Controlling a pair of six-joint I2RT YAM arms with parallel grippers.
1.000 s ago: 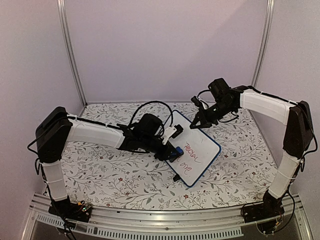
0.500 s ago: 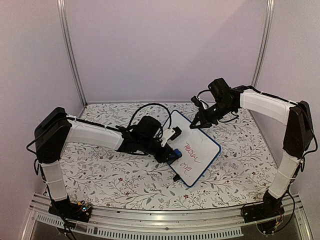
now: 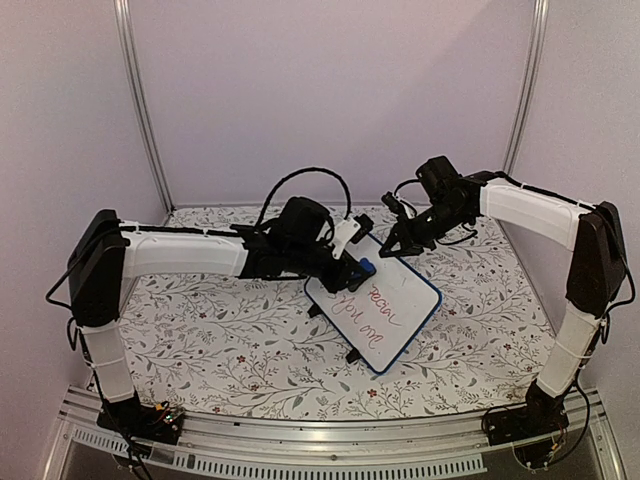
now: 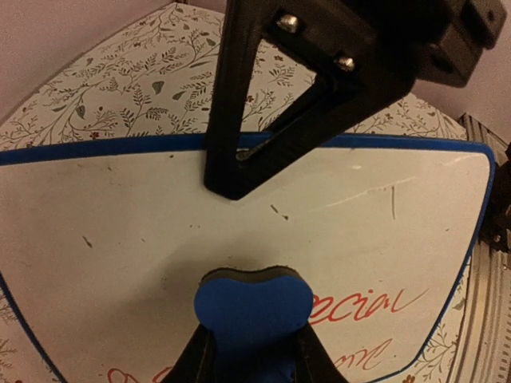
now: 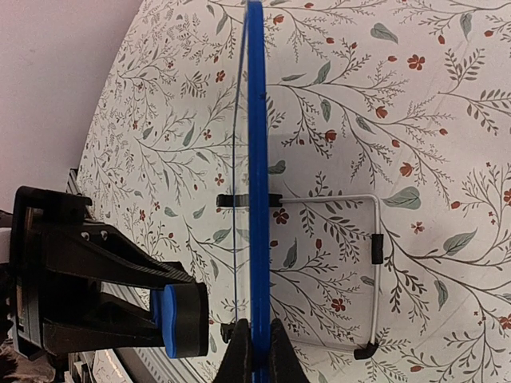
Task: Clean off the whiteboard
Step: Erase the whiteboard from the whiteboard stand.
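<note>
The whiteboard (image 3: 385, 305) stands tilted on its feet at the table's middle, blue-framed, with red handwriting (image 3: 378, 308) on its lower half. My left gripper (image 3: 356, 268) is shut on a blue eraser (image 3: 365, 267) with a black felt face, held at the board's upper bare area. In the left wrist view the eraser (image 4: 254, 307) sits over the start of the word "special" (image 4: 375, 303) on the whiteboard (image 4: 120, 223). My right gripper (image 3: 392, 248) is shut on the board's top frame edge. The right wrist view shows the frame (image 5: 257, 159) edge-on between my fingertips (image 5: 256, 355), and a narrow gap beside the eraser (image 5: 180, 319).
The table is covered by a floral cloth (image 3: 220, 340). A white wire stand (image 5: 375, 239) with black tips props the board from behind. Purple walls and metal posts (image 3: 140, 110) close in the back and sides. A metal rail (image 3: 300, 455) runs along the near edge.
My left gripper has carried the eraser from the board's lower left edge up and right to its upper part. The board's left side and a foot now show. The right gripper has stayed put.
</note>
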